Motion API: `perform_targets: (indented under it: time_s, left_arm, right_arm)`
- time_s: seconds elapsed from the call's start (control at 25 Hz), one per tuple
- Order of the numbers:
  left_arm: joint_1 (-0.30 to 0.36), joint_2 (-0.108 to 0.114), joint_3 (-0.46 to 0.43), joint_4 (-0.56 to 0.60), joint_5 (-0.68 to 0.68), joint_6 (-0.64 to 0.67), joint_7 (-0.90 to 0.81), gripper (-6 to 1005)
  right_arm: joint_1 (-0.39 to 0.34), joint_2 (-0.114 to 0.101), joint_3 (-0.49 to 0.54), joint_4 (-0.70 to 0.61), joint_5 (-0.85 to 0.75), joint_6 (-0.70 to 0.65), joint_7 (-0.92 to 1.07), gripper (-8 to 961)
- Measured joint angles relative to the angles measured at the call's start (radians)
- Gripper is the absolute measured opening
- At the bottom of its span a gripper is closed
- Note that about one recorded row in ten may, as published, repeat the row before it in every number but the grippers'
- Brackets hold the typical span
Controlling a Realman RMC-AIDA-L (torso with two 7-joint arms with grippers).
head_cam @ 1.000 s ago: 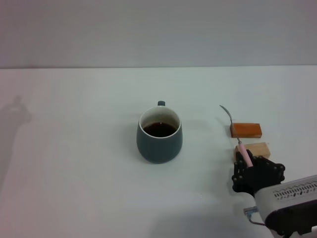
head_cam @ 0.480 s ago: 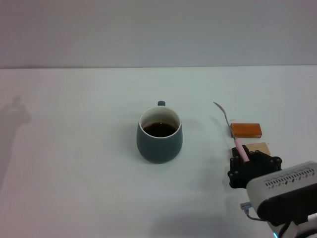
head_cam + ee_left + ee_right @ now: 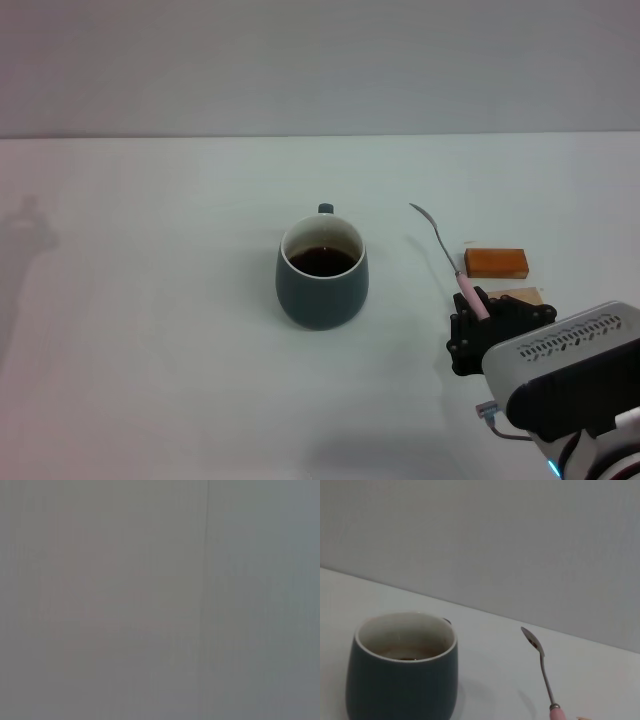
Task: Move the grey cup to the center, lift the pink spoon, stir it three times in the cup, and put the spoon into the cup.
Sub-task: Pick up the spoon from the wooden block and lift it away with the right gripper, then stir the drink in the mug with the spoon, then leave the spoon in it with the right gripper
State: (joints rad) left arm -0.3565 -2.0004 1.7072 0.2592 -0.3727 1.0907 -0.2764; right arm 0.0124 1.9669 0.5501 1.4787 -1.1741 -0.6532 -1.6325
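Right tool closed on pink handle of spoon, near right on counter; metal bowl raised, pointing far-left toward cup. Cup at middle, dark liquid inside. Orange block just right of spoon. No readable writing.

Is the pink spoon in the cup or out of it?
Out: the pink spoon is held by the right gripper, beside the grey cup.

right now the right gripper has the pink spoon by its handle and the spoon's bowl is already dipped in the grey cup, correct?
Not quite. The right gripper does hold the pink spoon by its handle, but the spoon's bowl is in the air beside the grey cup, not dipped in it. The head view and right wrist view both show the gap.
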Motion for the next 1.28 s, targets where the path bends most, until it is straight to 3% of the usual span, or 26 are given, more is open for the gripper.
perform_targets:
  time_s: [0.32, 0.96, 1.2, 1.28]
  left_arm:
    - [0.008, 0.005, -0.001, 0.000, 0.000, 0.004, -0.015, 7]
    - [0.014, 0.005, -0.002, 0.000, 0.000, 0.012, -0.025, 7]
    - [0.021, 0.005, -0.002, 0.000, 0.000, 0.027, -0.037, 7]
    - [0.022, 0.005, -0.002, 0.001, 0.000, 0.028, -0.038, 7]
  right_arm:
    - [0.004, -0.007, 0.004, 0.089, 0.165, -0.018, -0.217, 121]
    - [0.007, -0.010, 0.045, 0.362, 0.472, -0.178, -0.739, 121]
    - [0.046, -0.008, 0.158, 0.420, 0.775, -0.195, -1.021, 121]
    - [0.092, -0.006, 0.237, 0.437, 0.965, -0.224, -1.181, 121]
